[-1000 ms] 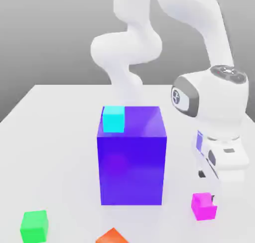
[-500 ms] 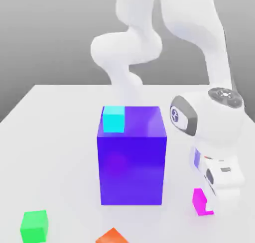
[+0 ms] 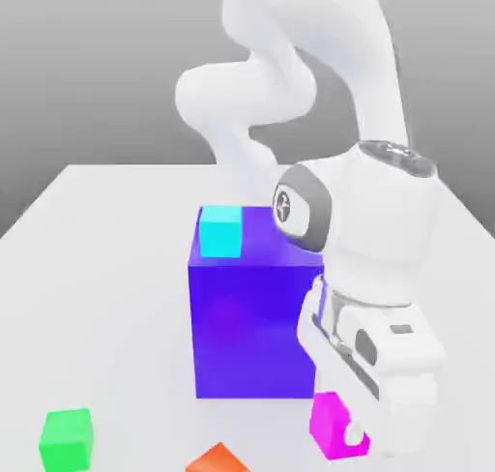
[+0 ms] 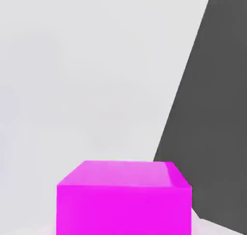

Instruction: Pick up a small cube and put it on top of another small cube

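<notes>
The small magenta-pink cube (image 3: 331, 426) sits low at the front of the table, just right of the blue-purple block's front corner. My gripper (image 3: 353, 431) comes down on it from above and is shut on it; the white hand covers the cube's right side. Close up in the hand view, the same magenta cube (image 4: 123, 198) lies against the white table. I cannot tell whether it rests on the table or hangs just above it. A cyan small cube (image 3: 220, 230) lies on the block's top, at its left front corner. A green small cube (image 3: 67, 439) stands at the front left.
The big blue-purple block (image 3: 247, 325) stands mid-table, right beside my hand and the held cube. An orange cube (image 3: 218, 458) pokes up at the front edge, between the green and magenta ones. The white table (image 3: 106, 267) runs back to the arm's base.
My gripper dropped over the magenta cube and shut on it. Hand and cube have since shifted toward the exterior view's left and front, close to the big block.
</notes>
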